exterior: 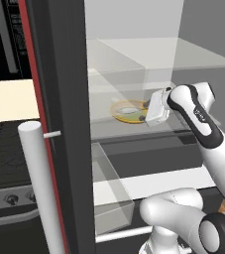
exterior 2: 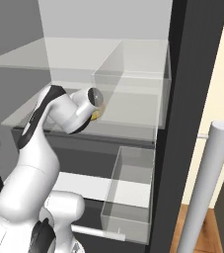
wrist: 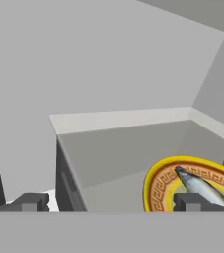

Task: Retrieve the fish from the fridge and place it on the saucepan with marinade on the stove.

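The fridge stands with its door open, and the arm reaches inside at the height of a glass shelf. On this shelf lies a yellow-rimmed plate, and the fish rests on it, probably so that it stays clean and is easy to lift. The end effector is empty and its fingers are spread wide; it hangs just beside the plate, apart from the fish (nothing is touched yet). I think it is opened this much so the fingers can go on both sides of the thin body. In the hand view the long axis of the fish runs diagonally, from the upper left to the lower right, with the narrow pointed end on the plate's rim. The stove with its knobs is seen left of the fridge door.
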